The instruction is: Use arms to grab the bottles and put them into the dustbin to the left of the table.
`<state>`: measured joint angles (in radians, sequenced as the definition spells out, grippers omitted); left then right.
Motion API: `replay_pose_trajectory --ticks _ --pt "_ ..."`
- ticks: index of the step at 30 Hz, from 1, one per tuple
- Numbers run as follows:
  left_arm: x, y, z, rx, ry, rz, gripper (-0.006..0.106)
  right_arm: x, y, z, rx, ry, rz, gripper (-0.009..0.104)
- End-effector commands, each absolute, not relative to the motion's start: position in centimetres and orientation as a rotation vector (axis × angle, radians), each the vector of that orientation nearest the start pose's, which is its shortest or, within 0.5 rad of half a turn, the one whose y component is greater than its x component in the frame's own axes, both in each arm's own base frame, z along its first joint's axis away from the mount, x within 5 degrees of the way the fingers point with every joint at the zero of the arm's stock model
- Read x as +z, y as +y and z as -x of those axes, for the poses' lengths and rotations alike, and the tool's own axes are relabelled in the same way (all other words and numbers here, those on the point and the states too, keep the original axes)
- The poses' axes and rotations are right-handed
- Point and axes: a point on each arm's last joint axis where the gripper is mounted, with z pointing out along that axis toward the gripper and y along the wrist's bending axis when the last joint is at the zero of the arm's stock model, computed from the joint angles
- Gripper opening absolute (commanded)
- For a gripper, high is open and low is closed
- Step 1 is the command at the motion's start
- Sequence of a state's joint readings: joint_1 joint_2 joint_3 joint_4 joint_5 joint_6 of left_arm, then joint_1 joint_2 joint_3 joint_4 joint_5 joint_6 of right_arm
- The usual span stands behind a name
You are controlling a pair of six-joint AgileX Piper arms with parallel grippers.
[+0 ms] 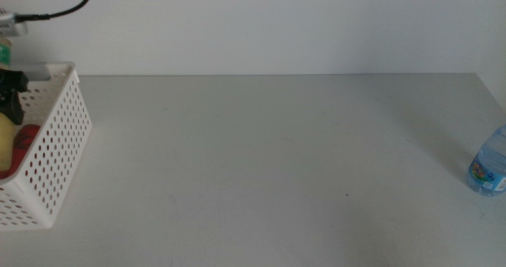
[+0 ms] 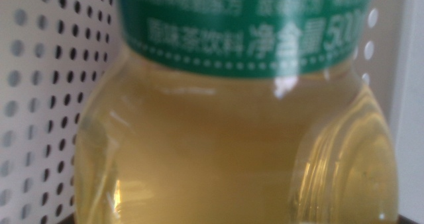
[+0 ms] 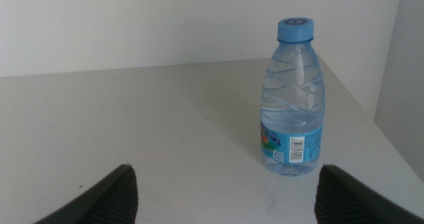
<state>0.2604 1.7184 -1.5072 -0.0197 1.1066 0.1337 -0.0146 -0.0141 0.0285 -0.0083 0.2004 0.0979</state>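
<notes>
Now, middle view: yellow drink bottle [image 1: 6, 144] and red can [image 1: 28, 137] in dustbin [image 1: 57, 152] at table [image 1: 269, 164] left edge; left gripper [image 1: 11, 93] over bin, jaw state can't tell.

Left wrist: filled by the yellow bottle, very close; may snag on retreat.

Right wrist: right gripper [image 3: 225, 192] spread wide, nothing held, water bottle [image 3: 293, 98] upright near table's far right edge; could tip or roll off if nudged.

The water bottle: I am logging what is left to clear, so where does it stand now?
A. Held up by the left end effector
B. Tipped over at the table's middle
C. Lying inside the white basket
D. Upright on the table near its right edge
D: the water bottle stands upright with its blue cap on top, on the table at the right edge, ahead of the open right end effector.
</notes>
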Motion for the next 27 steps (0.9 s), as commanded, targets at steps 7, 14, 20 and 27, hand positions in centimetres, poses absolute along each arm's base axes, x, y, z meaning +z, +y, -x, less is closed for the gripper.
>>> replay_pose_trajectory --ticks 7,14,20,27 --pt "28.8 9.5 -36.2 0.047 2.854 0.187 -0.002 19.8 -0.1 -5.5 0.038 1.586 -0.076 0.094" --pt "27.7 9.6 -36.6 0.049 2.891 0.107 0.018 19.8 -0.1 -5.5 0.038 1.586 -0.076 0.094" --pt "27.7 9.8 -36.7 0.087 2.89 0.077 0.069 19.8 -0.1 -5.5 0.038 1.586 -0.076 0.094" --pt "28.9 9.6 -36.5 0.101 2.867 0.067 0.094 19.8 -0.1 -5.5 0.038 1.586 -0.076 0.094"
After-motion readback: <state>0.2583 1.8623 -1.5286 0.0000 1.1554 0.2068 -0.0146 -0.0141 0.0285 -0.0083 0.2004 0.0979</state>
